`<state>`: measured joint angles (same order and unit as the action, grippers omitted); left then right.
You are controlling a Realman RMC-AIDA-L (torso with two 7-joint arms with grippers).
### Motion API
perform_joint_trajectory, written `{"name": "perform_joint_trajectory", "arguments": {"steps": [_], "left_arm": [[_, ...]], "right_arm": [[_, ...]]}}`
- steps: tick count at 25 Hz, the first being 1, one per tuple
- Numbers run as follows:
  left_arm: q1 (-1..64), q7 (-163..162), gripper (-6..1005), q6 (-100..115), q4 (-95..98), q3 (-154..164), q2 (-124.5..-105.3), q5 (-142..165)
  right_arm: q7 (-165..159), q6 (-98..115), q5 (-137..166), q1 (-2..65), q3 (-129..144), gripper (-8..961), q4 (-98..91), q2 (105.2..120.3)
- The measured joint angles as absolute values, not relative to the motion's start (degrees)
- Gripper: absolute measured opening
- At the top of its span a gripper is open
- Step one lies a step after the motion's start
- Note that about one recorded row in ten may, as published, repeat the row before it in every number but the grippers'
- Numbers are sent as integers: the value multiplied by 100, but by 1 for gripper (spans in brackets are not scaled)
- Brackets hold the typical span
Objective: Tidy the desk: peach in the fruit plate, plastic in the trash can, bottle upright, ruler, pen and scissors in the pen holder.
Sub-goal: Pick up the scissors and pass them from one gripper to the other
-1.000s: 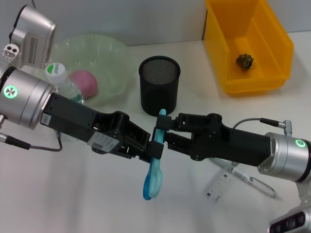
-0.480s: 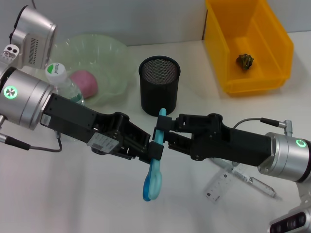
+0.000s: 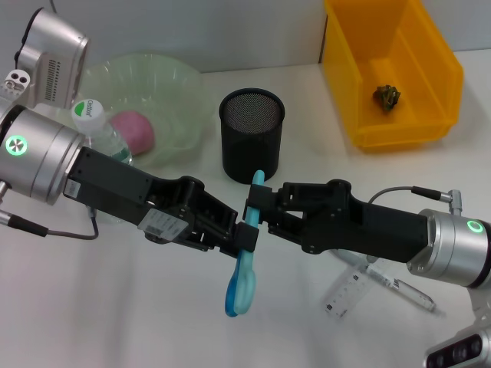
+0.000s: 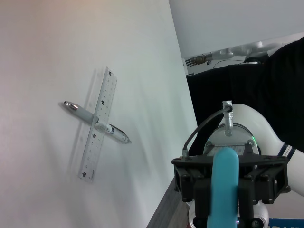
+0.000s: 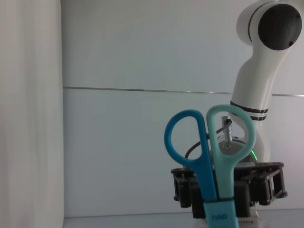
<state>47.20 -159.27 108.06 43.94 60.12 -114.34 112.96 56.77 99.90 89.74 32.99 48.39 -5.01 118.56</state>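
Both claws met mid-desk: left gripper (image 3: 239, 238) and right gripper (image 3: 256, 211) each clamped the blue-handled scissors (image 3: 242, 277), at 6 o'clock from the black mesh pen holder (image 3: 252, 135).

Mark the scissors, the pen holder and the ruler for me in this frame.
scissors (image 3: 241, 287): head view, on the blue handle loops.
pen holder (image 3: 252, 149): head view, on its black mesh wall.
ruler (image 4: 98, 130): left wrist view, on the middle of the clear strip.

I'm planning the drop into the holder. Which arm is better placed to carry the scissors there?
Probably right. The right tool holds the blue-handled scissors at the blade end, nearer the black mesh pen holder; the left tool grips lower, by the handles.
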Motion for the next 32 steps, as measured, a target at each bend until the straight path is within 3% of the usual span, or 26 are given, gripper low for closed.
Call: {"name": "perform_joint_trajectory", "arguments": {"steps": [17,22,28,32], "left_arm": [[4706,-15916,298,10823,4410,5835,-11423,11300],[4692,-15917,532,10826,4410,5818,-11416,11304],[4666,-15917,731,10828,4411,5812,-11402,11308],[4665,-15916,734,10828,4412,5809,-11399,11311]], "right_arm": [[5669,10014,8973,3277,4843,217,-501,11863],[5669,10026,8973,3263,4843,216,-501,11866],[5668,10029,8973,3253,4843,205,-501,11874],[5675,10029,8973,3242,4843,193,-501,11874]]}}
